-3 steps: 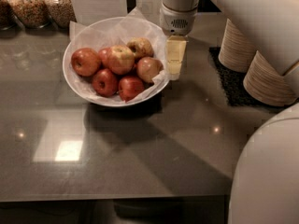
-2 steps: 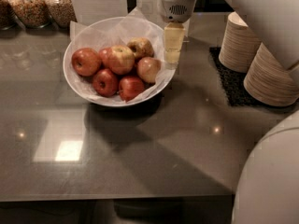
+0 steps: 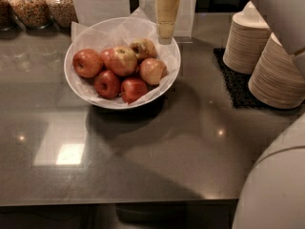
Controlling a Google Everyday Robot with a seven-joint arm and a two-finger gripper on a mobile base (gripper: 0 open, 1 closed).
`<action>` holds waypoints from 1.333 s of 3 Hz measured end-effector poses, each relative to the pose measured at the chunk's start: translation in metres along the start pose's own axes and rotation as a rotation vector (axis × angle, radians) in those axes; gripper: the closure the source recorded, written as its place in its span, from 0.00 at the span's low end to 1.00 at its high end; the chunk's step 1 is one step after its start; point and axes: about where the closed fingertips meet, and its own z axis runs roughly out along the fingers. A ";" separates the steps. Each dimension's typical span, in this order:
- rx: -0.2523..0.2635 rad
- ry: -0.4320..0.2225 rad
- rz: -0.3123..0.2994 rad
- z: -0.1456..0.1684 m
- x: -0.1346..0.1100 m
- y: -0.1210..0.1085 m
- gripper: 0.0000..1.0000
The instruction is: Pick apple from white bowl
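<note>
1. Apple [image 3: 123, 60] still sits mid-pile in the white bowl [image 3: 70, 82], untouched.
2. Gripper [image 3: 165, 36] has risen from the bowl's right rim to above its far rim. It carries nothing; I can't tell whether the jaws are apart or together.
3. No grasp yet, so you still need a descent onto the apple.

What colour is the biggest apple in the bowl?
The apple is yellow-green with red blush, camera view; the gripper hangs over the bowl, far rim.
</note>
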 end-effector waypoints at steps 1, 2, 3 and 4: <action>-0.013 -0.116 -0.028 0.030 0.005 -0.006 0.00; -0.080 -0.321 -0.095 0.072 0.012 -0.007 0.00; -0.101 -0.484 -0.174 0.085 -0.006 -0.011 0.00; -0.100 -0.489 -0.175 0.085 -0.007 -0.012 0.00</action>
